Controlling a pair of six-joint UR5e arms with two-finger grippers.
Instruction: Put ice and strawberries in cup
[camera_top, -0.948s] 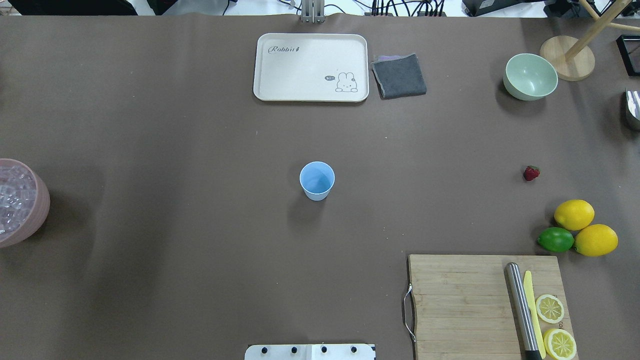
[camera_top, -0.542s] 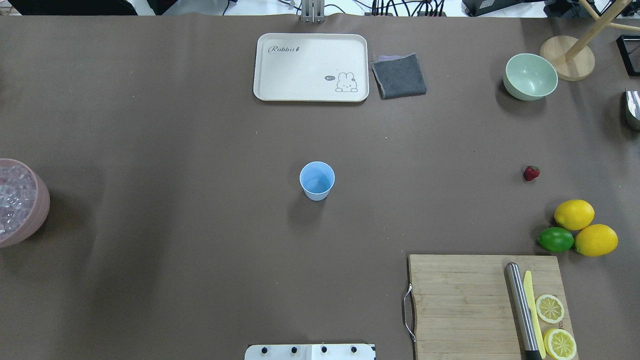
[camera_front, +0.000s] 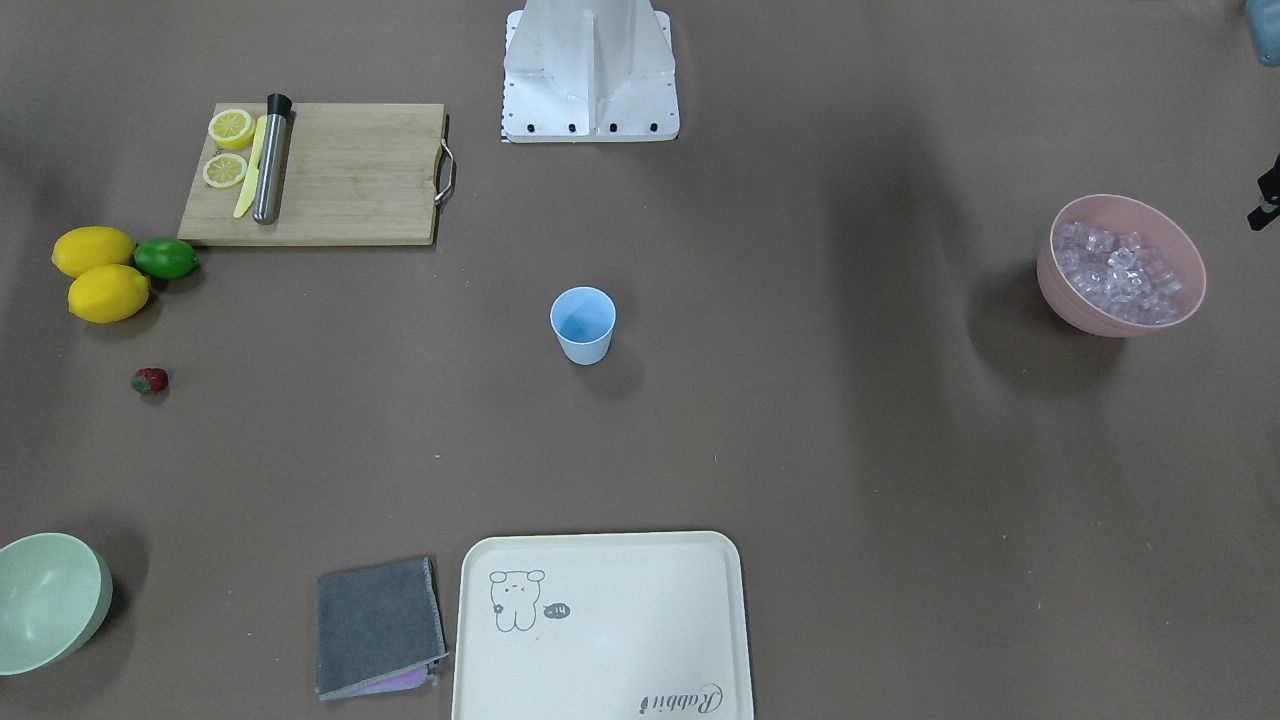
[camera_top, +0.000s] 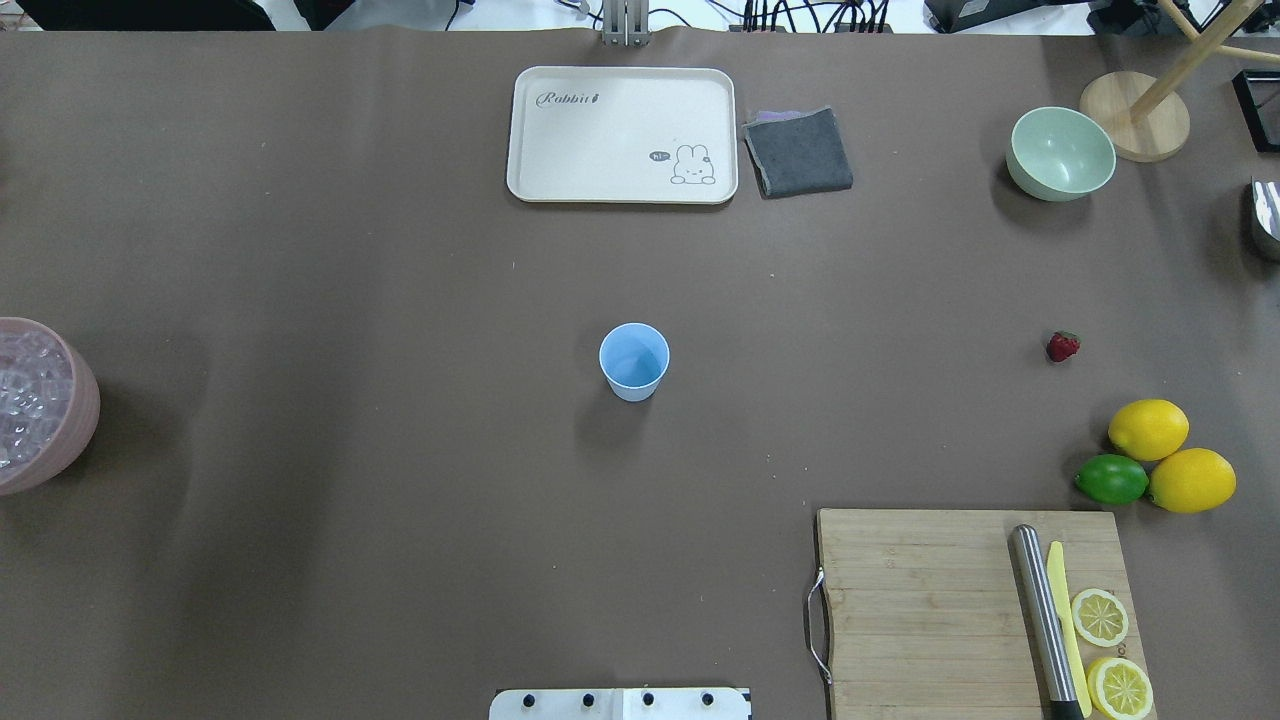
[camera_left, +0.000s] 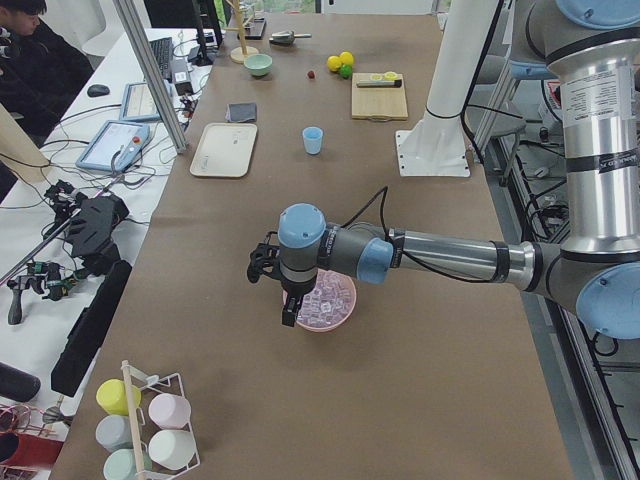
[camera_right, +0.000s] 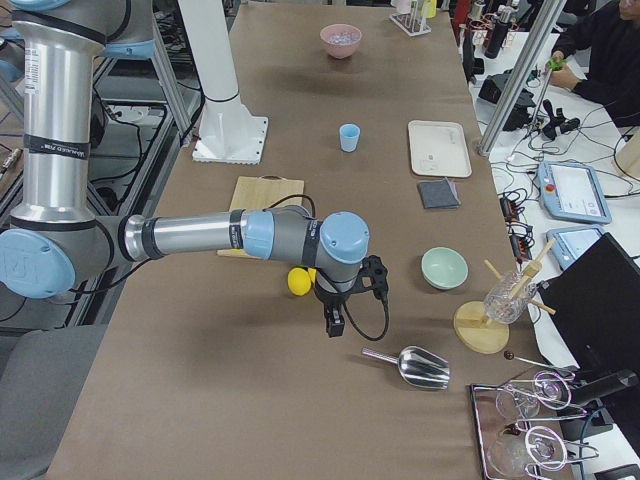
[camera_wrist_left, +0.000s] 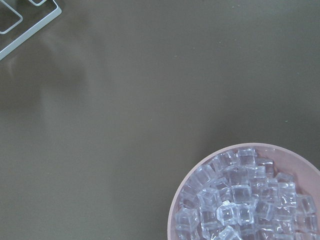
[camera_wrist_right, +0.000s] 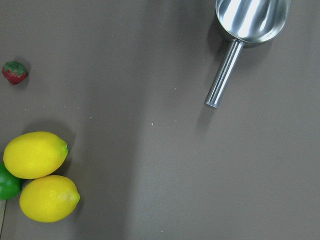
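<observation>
Since the earlier views nothing is shifting on the desk: the cup (camera_top: 634, 360) is standing empty at its centre, the ice (camera_front: 1118, 272) is lying in the pink bowl (camera_front: 1085, 310) at the left edge and the strawberry (camera_top: 1062, 346) near the right edge, while the left gripper (camera_left: 289, 312) and right gripper (camera_right: 333, 325), both wide open, are hovering nearby, so filling is only now beginning.

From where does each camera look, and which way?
Front-facing: across table, facing robot base.
Overhead: behind robot, looking forward; base edge.
Exterior left: left end; left arm beside pink bowl.
Exterior right: right end; right arm near scoop.
Left wrist: down onto ice; no fingers.
Right wrist: down onto lemons, strawberry; no fingers.
First two share the cup.
</observation>
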